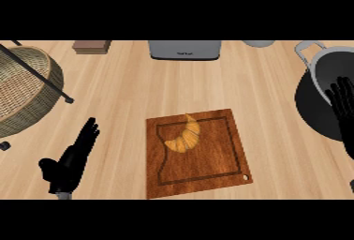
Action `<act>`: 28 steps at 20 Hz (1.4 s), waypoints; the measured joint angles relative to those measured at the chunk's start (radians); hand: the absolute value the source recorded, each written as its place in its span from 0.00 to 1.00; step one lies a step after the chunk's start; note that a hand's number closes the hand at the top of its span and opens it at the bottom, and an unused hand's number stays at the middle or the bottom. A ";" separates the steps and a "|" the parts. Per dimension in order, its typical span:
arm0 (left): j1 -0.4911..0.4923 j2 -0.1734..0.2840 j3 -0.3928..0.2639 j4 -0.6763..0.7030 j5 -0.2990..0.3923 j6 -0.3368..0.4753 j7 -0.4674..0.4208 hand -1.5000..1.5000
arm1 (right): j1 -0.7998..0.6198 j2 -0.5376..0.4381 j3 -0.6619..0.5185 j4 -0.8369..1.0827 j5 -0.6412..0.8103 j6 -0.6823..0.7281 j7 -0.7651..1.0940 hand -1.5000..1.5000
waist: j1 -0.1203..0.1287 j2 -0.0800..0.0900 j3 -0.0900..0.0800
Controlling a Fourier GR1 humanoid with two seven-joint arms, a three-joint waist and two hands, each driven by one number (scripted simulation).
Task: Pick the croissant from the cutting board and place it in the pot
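Right hand (342,107): fingers straight, holding nothing, over the pot (319,101), right of the cutting board (197,152). Left hand (71,161): fingers straight, left of board. Croissant (185,134) lies on board's upper part.

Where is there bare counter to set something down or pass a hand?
Bare wood lies between the basket and the board, above the board up to the toaster, and between board and pot. The right edge is crowded: the right hand overlaps the pot. The left hand is lower left.
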 measured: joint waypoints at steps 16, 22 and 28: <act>-0.226 0.062 0.147 -0.226 0.000 0.157 0.275 0.50 | -0.087 0.302 0.238 0.096 0.502 -0.551 -0.124 0.00 | -0.017 0.034 -0.009; -0.216 0.071 0.174 -0.272 -0.004 0.155 0.329 0.50 | -0.093 0.266 0.362 -0.086 0.657 -0.499 0.137 0.00 | -0.030 0.031 -0.011; -0.224 0.069 0.170 -0.289 -0.020 0.166 0.353 0.50 | -0.183 0.189 0.471 -0.149 0.720 -0.258 0.471 0.00 | -0.025 0.029 -0.012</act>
